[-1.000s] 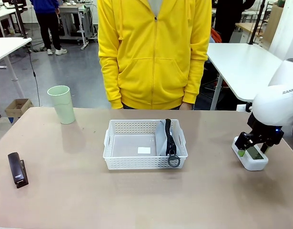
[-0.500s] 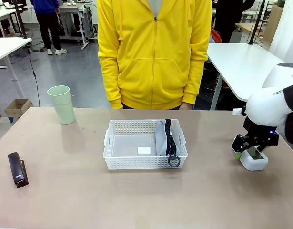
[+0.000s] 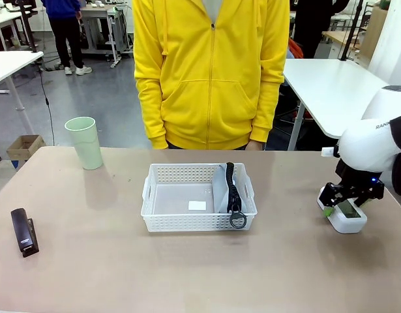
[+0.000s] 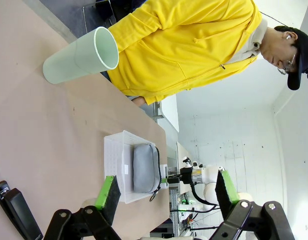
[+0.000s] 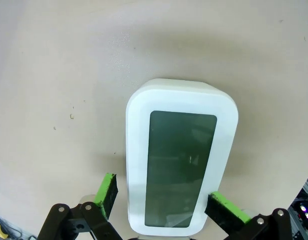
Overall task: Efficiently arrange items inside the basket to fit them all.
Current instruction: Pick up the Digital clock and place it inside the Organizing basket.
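The white basket (image 3: 187,222) sits mid-table with the grey pencil pouch (image 3: 225,190) standing on edge along its right wall. At the right of the table lies the white boxy device (image 3: 347,220), screen up. My right gripper (image 3: 346,199) hangs open over it, and in the right wrist view the green pads (image 5: 107,192) flank the near end of the device (image 5: 181,160) without touching it. The pale green cup (image 3: 83,142) stands far left, the black stapler (image 3: 24,232) near left. My left gripper (image 4: 166,190) is open and holds nothing, looking across at the cup (image 4: 78,55), basket (image 4: 113,160) and pouch (image 4: 145,168).
A person in a yellow hoodie (image 3: 210,72) stands at the far edge behind the basket, one hand partly in sight. Bare tabletop lies between the basket and the device, and between the basket and the stapler (image 4: 18,215).
My right gripper has shifted a little left and down over the white device, staying open. The basket, pouch, cup and stapler have not moved.
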`<action>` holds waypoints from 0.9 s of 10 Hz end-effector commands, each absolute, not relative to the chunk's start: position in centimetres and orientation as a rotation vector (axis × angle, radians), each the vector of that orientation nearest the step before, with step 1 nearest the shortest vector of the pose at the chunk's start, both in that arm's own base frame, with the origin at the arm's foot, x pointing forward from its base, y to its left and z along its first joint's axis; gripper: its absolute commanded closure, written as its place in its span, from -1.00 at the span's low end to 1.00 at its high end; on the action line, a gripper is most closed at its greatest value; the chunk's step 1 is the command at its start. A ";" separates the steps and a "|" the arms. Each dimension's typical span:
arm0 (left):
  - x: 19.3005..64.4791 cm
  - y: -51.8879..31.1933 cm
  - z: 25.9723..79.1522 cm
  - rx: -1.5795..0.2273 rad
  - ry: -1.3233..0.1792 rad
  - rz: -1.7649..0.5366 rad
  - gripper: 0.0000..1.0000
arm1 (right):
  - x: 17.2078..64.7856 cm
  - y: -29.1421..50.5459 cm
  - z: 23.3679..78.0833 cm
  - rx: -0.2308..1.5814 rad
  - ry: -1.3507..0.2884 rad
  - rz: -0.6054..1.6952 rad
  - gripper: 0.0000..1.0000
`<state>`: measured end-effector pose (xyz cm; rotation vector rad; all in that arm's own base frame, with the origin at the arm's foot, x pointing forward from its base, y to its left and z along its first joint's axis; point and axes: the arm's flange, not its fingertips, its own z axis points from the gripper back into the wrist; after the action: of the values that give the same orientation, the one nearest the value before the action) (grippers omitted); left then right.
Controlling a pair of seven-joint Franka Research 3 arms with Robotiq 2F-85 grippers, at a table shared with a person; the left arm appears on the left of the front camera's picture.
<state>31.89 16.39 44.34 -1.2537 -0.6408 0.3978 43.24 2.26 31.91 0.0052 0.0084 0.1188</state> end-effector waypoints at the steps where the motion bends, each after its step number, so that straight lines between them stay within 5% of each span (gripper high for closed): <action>1: 31.6 16.4 44.3 -1.256 -0.645 0.377 -1.00 | 42.7 1.4 35.1 0.026 -0.075 0.101 -1.00; 9: 31.6 16.4 44.3 -1.256 -0.645 0.377 -1.00 | 40.3 0.3 40.3 0.034 -0.186 0.083 -1.00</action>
<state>31.89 16.39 44.35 -1.2539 -0.6409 0.3976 40.40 0.10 40.42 0.0189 -0.1694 0.0626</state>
